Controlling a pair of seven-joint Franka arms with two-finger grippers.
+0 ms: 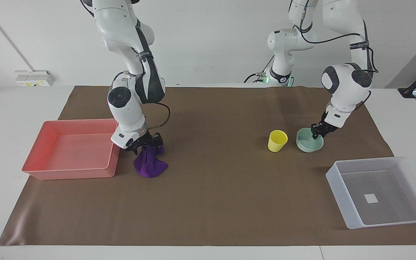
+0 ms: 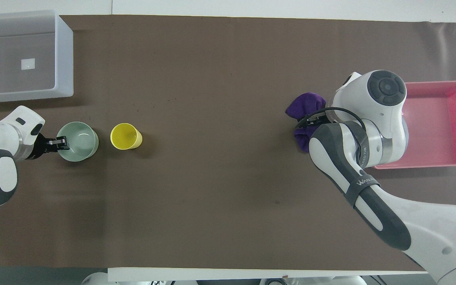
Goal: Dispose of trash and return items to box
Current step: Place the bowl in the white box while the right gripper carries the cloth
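Observation:
The purple rag (image 1: 151, 166) lies on the brown mat next to the pink tray. My right gripper (image 1: 146, 143) is down on the rag's top, its fingers spread in the cloth. In the overhead view my right arm covers that gripper and part of the rag (image 2: 307, 105). The mint-green bowl (image 1: 309, 145) stands beside the yellow cup (image 1: 277, 141), toward the left arm's end. My left gripper (image 1: 316, 133) is at the bowl's rim, on the side away from the cup; it also shows in the overhead view (image 2: 61, 143). The translucent box (image 1: 338, 187) holds nothing.
The pink tray (image 1: 70, 173) sits at the right arm's end of the mat and holds nothing. The box (image 2: 63, 51) stands farther from the robots than the bowl (image 2: 79, 144) and the cup (image 2: 125, 136). Brown mat (image 1: 215, 187) covers the table.

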